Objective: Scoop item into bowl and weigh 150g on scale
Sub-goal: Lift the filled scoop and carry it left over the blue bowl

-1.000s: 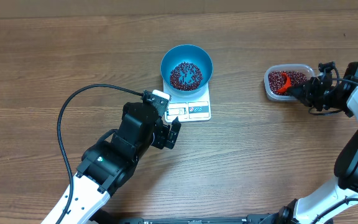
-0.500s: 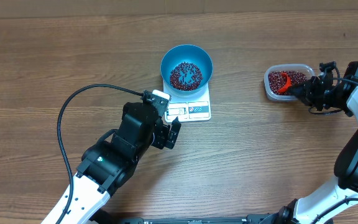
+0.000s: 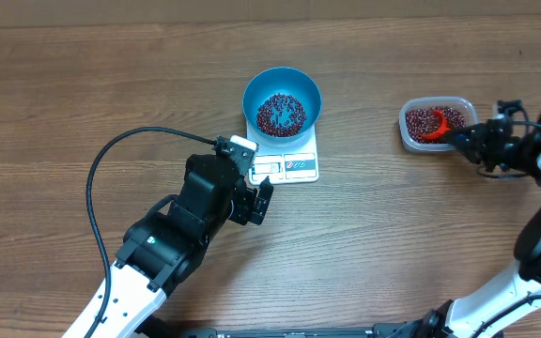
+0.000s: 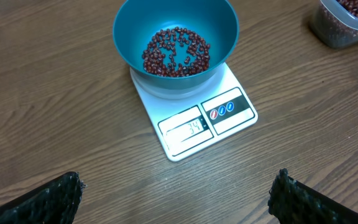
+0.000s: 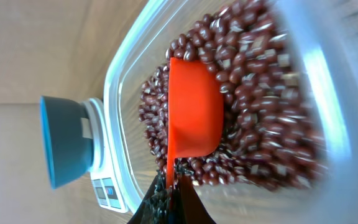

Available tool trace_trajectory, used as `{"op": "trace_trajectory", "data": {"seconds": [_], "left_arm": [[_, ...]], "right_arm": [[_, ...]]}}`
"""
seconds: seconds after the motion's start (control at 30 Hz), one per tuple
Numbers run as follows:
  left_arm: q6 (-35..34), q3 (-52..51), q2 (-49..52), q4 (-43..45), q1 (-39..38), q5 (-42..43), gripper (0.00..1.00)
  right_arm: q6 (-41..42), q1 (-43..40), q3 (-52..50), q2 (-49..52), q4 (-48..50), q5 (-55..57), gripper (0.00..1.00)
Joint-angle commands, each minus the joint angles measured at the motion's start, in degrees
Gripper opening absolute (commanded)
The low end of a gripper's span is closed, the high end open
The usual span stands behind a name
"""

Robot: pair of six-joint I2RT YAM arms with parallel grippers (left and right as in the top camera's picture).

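Note:
The blue bowl point(image 3: 255, 89) stands on the white scale point(image 3: 301, 167) at mid-table, with a low layer of dark red beans point(image 3: 281, 114) inside. The left wrist view shows the bowl point(image 4: 129, 31), its beans point(image 4: 176, 53) and the scale point(image 4: 229, 115) just ahead. My left gripper point(image 3: 259, 200) hovers open in front of the scale, nothing between its fingers point(image 4: 67, 193). More beans point(image 5: 260, 106) fill a clear tub point(image 3: 407, 131) at the right. My right gripper point(image 3: 468, 134) is shut on the handle of an orange scoop point(image 5: 194, 106), whose cup lies among the tub's beans.
Bare wooden table surrounds the scale and the tub. A black cable point(image 3: 97, 178) loops over the table beside the left arm. The table's far edge runs along the top of the overhead view.
The right arm has drawn back a little to the right, and the scoop has shifted with it inside the tub. The left arm has not moved.

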Motion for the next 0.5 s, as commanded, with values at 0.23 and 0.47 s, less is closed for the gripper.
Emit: {"op": "trace_trajectory", "data": {"seconds": [0.23, 0.47], "left_arm": [[0.83, -0.17, -0.94, 0.35, -0.13, -0.57, 0.99], [0.83, -0.17, -0.94, 0.33, -0.11, -0.59, 1.0]], "right_arm": [[-2.36, -4.24, -0.44, 0.83, -0.44, -8.83, 0.04], [-2.36, -4.28, -0.44, 0.83, -0.42, -12.59, 0.04]]}}
